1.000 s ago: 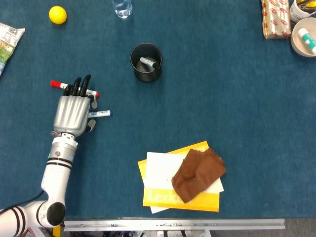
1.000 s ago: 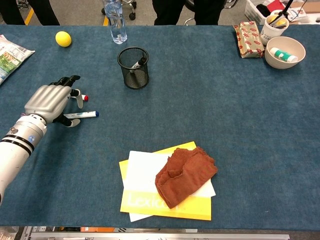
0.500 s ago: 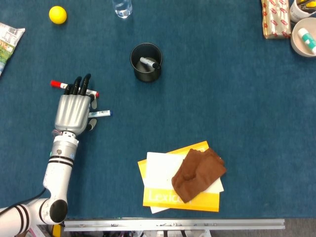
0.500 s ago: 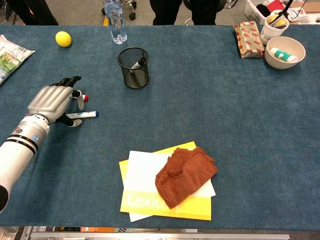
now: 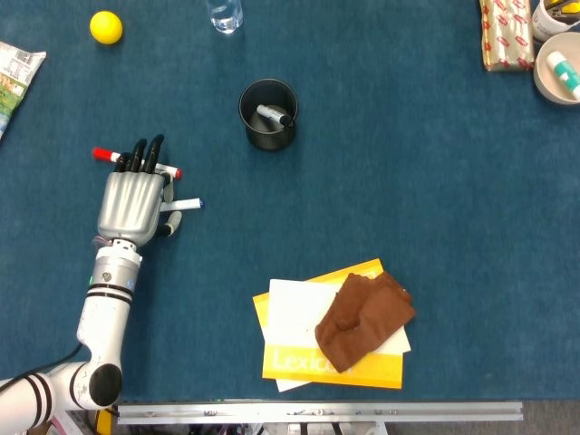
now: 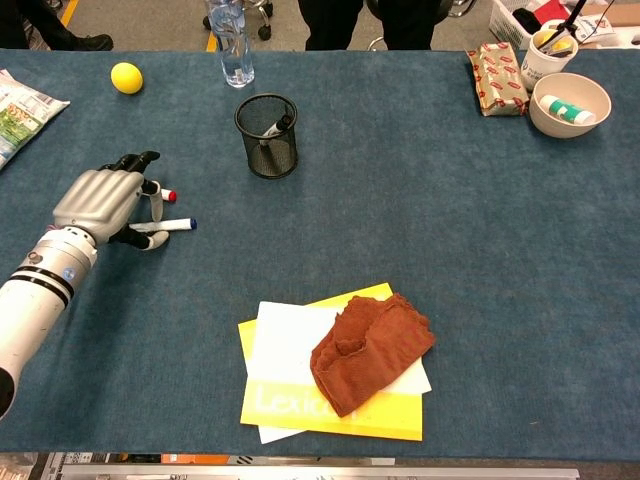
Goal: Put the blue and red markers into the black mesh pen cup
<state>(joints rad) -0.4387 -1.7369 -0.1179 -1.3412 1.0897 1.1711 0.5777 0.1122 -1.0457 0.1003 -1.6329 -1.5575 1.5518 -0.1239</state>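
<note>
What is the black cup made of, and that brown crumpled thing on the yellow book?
The black cup looks like thin metal mesh with a matte finish: the chest view shows a fine grid you can see through, with a pen visible inside. It could be coated wire. The brown thing looks like soft cloth, maybe a towel: it lies in floppy folds with a fuzzy, dull surface.

Both views are bright and evenly lit from overhead, with only small soft shadows hugging the objects on the blue table (image 5: 435, 181). There is no strong glare, just a dull sheen on the silver back of the left hand (image 5: 132, 207). Focus is sharp throughout, with slight bending at the frame edges
</note>
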